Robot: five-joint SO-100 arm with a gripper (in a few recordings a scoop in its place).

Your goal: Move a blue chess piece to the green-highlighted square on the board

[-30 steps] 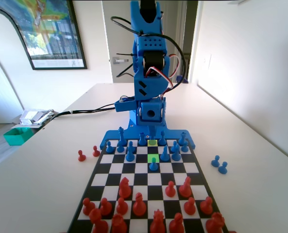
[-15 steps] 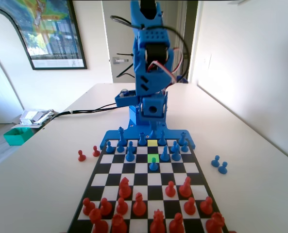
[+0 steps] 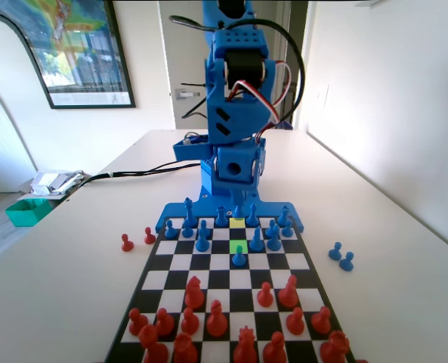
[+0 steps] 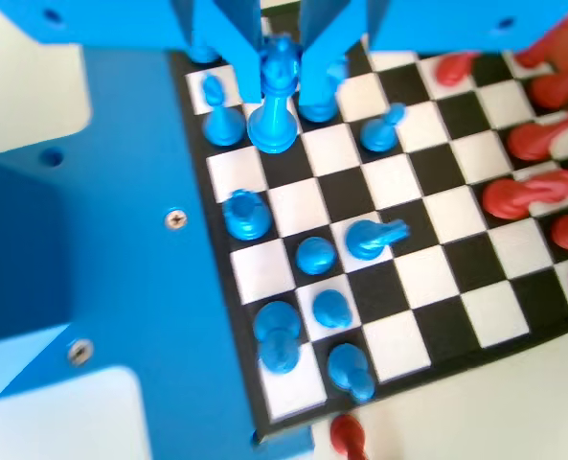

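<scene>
end effector closed around the blue chess piece, above the board on pale table

Bright daylight floods room in fixed view; right wall washed pale. Wrist view soft, red pieces blurred at right edge.

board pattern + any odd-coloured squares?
Flat black-and-white chequered chessboard, plus one lime-green square and one paler yellow-green square; clearest in fixed view.
</scene>
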